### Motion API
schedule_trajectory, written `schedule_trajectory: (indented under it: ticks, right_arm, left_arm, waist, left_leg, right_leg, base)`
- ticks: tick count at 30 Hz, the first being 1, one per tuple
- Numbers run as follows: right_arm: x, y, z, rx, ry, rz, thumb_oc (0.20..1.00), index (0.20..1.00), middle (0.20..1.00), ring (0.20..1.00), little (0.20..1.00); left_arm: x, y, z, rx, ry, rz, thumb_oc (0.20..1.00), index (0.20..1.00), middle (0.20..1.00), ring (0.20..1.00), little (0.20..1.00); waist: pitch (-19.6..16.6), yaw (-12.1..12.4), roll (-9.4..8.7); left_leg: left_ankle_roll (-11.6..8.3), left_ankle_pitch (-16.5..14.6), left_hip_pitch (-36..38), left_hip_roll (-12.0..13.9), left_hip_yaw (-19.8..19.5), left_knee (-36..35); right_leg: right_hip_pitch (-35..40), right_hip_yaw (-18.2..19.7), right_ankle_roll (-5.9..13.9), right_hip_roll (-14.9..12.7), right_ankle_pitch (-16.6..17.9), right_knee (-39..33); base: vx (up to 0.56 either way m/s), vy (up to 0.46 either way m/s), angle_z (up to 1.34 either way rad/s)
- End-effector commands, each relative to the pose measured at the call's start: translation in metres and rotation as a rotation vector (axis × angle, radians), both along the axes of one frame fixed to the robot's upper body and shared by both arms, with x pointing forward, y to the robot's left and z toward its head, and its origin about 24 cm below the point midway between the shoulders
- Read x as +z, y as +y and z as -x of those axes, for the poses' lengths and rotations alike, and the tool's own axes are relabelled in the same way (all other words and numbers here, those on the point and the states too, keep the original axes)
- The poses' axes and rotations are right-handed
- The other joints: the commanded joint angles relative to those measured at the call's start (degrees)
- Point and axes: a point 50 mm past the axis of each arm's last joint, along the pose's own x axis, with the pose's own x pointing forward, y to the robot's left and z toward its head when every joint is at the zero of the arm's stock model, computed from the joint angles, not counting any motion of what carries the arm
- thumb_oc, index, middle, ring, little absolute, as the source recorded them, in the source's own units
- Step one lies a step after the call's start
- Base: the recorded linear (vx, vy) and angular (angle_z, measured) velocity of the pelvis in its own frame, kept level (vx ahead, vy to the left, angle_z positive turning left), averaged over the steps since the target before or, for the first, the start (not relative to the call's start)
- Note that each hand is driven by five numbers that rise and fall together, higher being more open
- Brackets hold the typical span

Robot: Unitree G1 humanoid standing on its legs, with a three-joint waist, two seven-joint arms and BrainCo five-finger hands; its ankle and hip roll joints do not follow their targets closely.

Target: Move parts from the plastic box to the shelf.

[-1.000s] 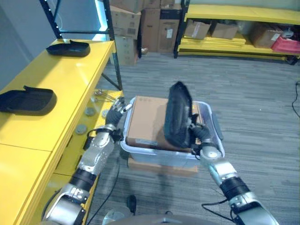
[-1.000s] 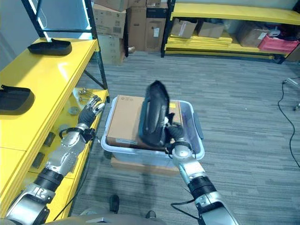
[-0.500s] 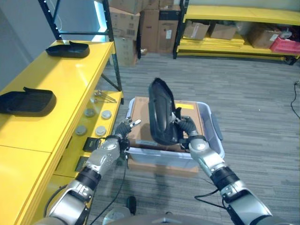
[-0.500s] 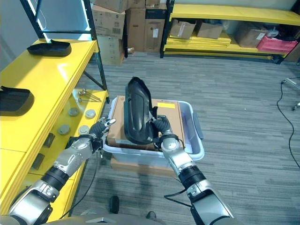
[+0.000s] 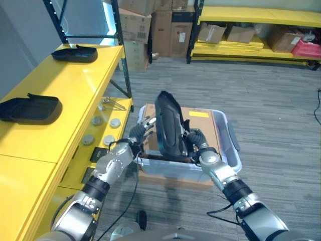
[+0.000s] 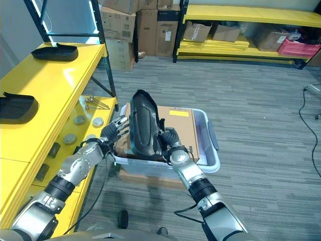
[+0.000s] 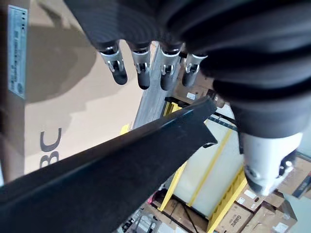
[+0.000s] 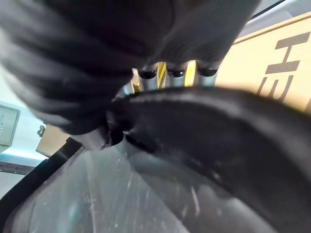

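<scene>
Floor: grey striped carpet, and I see open carpet to the right of and beyond the box (image 5: 231,150).
Box: pale plastic, sitting on a flat carton (image 5: 173,178) on the floor, just right of the yellow shelf (image 5: 60,95). A brown carton (image 5: 203,125) lies flat inside it and covers most of the opening.
Part: a long black moulded part (image 5: 168,129) stands nearly upright over the box's left half, long axis vertical, its top leaning slightly away from me, its lower end at the near rim.
Right hand: my right hand (image 5: 196,143) is clamped on the part's lower right edge; the right wrist view shows the fingers (image 8: 175,73) curled over the black rim.
Left hand: my left hand (image 5: 139,134) is at the box's near left corner, just beside the part's left edge. Its fingers (image 7: 141,68) are straight and spread, grasping nothing; the left wrist view shows the part's edge crossing below them, and I cannot tell whether they touch it.
Shelf: its top runs along my left. One black part (image 5: 30,108) lies at its left edge, another (image 5: 74,52) at the far end, with bare yellow between them and along the right edge.
Lower ledge: round metal pieces (image 5: 100,130) lie on a lower yellow ledge between the shelf top and the box.
Obstacles: a black upright post (image 5: 120,50) stands at the shelf's far right corner.
Background: stacked cartons (image 5: 150,25) and another yellow rack (image 5: 251,30) stand well apart from the box.
</scene>
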Motion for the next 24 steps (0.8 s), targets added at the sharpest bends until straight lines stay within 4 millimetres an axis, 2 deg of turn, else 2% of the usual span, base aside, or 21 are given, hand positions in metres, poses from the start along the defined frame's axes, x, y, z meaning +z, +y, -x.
schedule_trajectory:
  ticks: [1,8,21,22,23,24]
  right_arm:
    - [0.031,0.006,-0.018,0.044,-0.154,0.007,0.200,0.200,0.200,0.200,0.200]
    - [0.030,0.011,-0.016,0.067,-0.145,0.004,0.200,0.200,0.200,0.200,0.200]
    - [0.028,0.025,-0.017,0.105,-0.131,-0.006,0.200,0.200,0.200,0.200,0.200]
    - [0.028,0.026,-0.017,0.107,-0.128,-0.008,0.200,0.200,0.200,0.200,0.200]
    - [0.027,0.027,-0.017,0.111,-0.124,-0.009,0.200,0.200,0.200,0.200,0.200]
    - [0.027,0.028,-0.018,0.113,-0.122,-0.012,0.200,0.200,0.200,0.200,0.200]
  left_arm:
    - [0.003,-0.023,-0.008,-0.134,-0.044,-0.097,1.000,1.000,1.000,1.000,1.000]
    - [-0.006,-0.036,0.002,-0.246,-0.029,-0.236,1.000,1.000,1.000,1.000,1.000]
    - [-0.009,-0.052,0.007,-0.307,-0.062,-0.267,1.000,1.000,1.000,1.000,1.000]
    - [-0.009,-0.053,0.007,-0.305,-0.061,-0.265,0.671,0.671,0.671,0.671,0.671]
    - [-0.009,-0.054,0.006,-0.307,-0.071,-0.275,0.200,0.200,0.200,0.200,0.200]
    - [-0.008,-0.055,0.006,-0.310,-0.089,-0.279,0.200,0.200,0.200,0.200,0.200]
  waist:
    - [-4.31,1.68,-0.04]
    - [-4.22,0.85,-0.06]
    - [-4.40,0.03,-0.13]
    - [-4.42,-0.04,-0.16]
    - [-4.53,-0.12,-0.16]
    - [-4.56,-0.20,-0.19]
  left_leg:
    - [-2.13,-5.96,1.51,2.08,0.34,-0.50]
    - [-1.94,-6.22,1.62,2.06,0.77,-0.50]
    - [-1.82,-6.46,2.00,2.17,1.78,-0.50]
    - [-1.83,-6.48,2.04,2.19,1.88,-0.50]
    - [-1.86,-6.53,2.11,2.20,2.01,-0.50]
    - [-1.89,-6.54,2.13,2.22,2.10,-0.50]
  right_leg:
    - [-3.44,-2.71,4.31,-3.02,-2.16,1.81]
    - [-3.59,-2.14,4.44,-2.95,-2.23,1.90]
    - [-3.61,-1.88,4.43,-2.99,-2.38,2.13]
    - [-3.60,-1.85,4.45,-2.99,-2.37,2.15]
    - [-3.54,-1.74,4.46,-2.94,-2.39,2.08]
    - [-3.57,-1.66,4.46,-2.94,-2.42,2.12]
  base:
    - [0.00,0.000,0.00]
    - [0.00,0.000,0.00]
    - [0.00,0.000,-0.01]
    - [0.00,0.000,0.00]
    - [0.00,0.000,0.00]
    - [0.00,0.000,0.00]
